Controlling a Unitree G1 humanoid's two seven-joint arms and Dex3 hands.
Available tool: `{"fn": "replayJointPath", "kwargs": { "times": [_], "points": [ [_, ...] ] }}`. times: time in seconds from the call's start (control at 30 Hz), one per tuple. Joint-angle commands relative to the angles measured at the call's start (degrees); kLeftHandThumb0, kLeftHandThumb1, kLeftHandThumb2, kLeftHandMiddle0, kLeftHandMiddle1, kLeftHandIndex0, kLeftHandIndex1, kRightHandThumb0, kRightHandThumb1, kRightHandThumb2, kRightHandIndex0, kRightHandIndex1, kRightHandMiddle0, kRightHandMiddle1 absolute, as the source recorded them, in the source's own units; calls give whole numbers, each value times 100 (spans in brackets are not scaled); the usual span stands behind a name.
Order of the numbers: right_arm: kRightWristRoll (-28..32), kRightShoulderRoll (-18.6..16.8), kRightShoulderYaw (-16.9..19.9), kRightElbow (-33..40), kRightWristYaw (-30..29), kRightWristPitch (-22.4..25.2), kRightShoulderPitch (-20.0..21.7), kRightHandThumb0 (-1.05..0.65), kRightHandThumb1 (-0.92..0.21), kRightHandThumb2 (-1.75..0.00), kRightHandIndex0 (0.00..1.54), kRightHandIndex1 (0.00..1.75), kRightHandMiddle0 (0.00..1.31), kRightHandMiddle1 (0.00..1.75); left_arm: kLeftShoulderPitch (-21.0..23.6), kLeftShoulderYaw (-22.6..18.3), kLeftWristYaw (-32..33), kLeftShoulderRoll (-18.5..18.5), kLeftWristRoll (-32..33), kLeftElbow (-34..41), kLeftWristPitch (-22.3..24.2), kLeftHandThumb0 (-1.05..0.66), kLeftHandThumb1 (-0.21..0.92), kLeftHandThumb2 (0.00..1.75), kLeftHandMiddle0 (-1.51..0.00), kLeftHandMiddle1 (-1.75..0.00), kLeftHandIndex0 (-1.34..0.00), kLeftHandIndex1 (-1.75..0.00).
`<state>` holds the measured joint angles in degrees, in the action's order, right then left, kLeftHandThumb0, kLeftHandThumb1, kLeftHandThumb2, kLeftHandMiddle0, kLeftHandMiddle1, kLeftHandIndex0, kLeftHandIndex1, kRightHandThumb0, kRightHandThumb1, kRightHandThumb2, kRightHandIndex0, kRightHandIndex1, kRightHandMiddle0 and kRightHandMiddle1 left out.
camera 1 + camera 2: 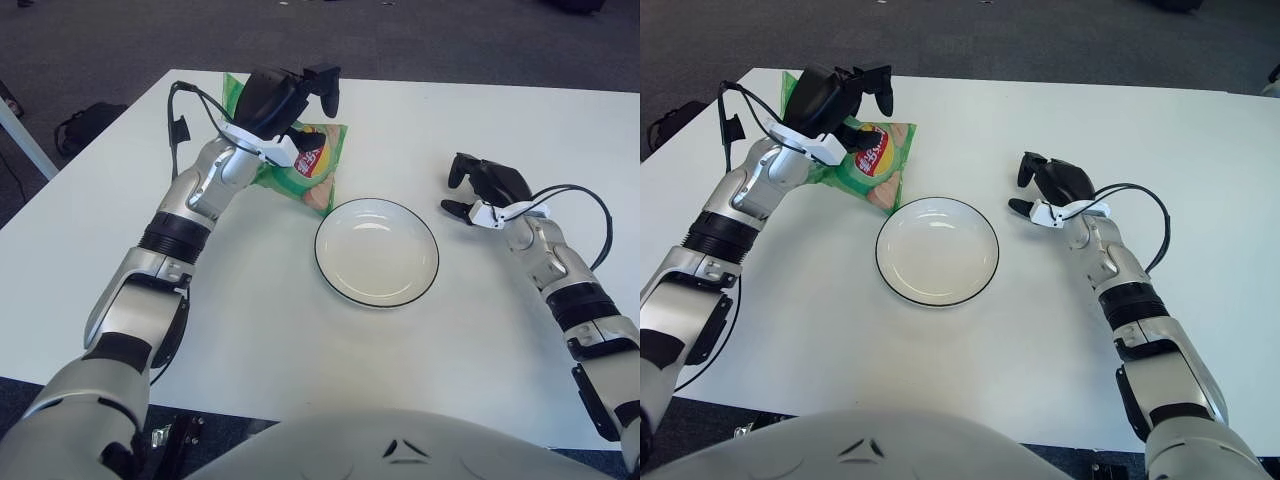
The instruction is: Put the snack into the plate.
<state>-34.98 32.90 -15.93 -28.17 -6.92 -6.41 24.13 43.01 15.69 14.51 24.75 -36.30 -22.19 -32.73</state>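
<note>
A green snack bag point(318, 166) is tilted beneath my open left hand point(290, 105) at the far left of the white table. The bag's lower corner reaches down to just beyond the upper-left rim of the white, black-edged plate point(376, 255); I cannot tell whether it touches the table. The plate holds nothing and sits at the table's centre. My right hand point(487, 183) shows to the right of the plate, fingers relaxed and holding nothing.
The table's far edge point(450, 85) runs just behind the left hand. A black bag point(85, 125) lies on the dark floor off the table's left side, near a white pole point(25, 140). Cables loop from both forearms.
</note>
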Motion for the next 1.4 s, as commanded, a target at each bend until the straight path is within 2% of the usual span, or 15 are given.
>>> {"fn": "replayJointPath", "kwargs": {
  "times": [0.0,0.63,0.77,0.97,1.37],
  "points": [
    [-108,-125,-311,-321,354,129,-544,-1,-51,-104,55,157,28,175,12,-63,32,54,-76,-26,-22,-53,17,149,-129,-175,-73,-175],
    [-160,-148,-337,-402,305,94,-509,-1,-49,-106,55,155,32,175,-70,-199,-116,-95,266,109,-210,-52,18,149,-129,-175,-72,-175],
    [-163,-157,-340,-428,298,92,-496,-1,-49,-106,56,154,32,174,-83,-219,-52,-99,145,189,-188,-52,18,149,-129,-175,-72,-175],
    [-141,-167,-347,-521,291,31,-453,-1,-47,-107,57,154,33,175,-40,-192,282,-7,-410,436,-177,-53,18,149,-129,-175,-72,-175],
    [-137,-194,-363,-618,305,16,-389,-1,-48,-106,56,153,33,175,-28,-229,267,43,-824,938,84,-53,16,151,-131,-175,-74,-175]
  ]
}}
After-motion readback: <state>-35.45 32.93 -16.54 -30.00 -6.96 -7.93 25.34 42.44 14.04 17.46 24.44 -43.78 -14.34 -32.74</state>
